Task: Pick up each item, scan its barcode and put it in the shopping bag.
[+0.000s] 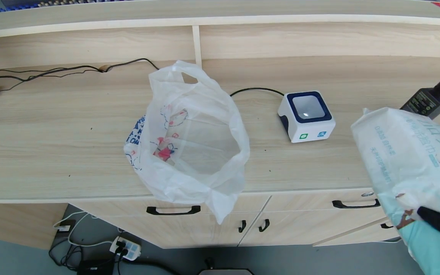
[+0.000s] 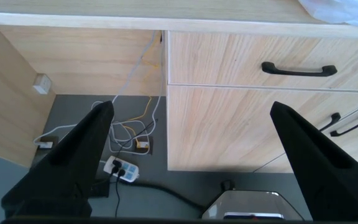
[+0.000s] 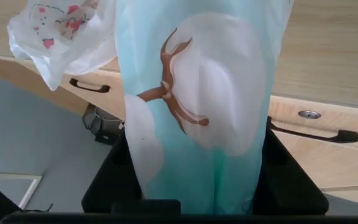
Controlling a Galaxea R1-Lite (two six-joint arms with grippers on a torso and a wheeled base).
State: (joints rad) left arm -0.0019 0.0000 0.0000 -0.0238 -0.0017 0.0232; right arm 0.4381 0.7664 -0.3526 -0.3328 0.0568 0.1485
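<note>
The right claw (image 3: 197,186) grasps the tissue pack (image 1: 407,152) at 3 o'clock of the scanner (image 1: 307,115); the left claw (image 2: 191,109) is released.

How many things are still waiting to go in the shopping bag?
2. The tissue pack is held in the right gripper, near the right end of the counter. The black pump bottle is on that counter just behind it. Others may be hidden past the edge.

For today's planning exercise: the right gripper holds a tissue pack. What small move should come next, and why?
Probably swing the tissue pack toward the scanner: the right gripper holds it off to the scanner's side, and the bag comes after scanning.
</note>
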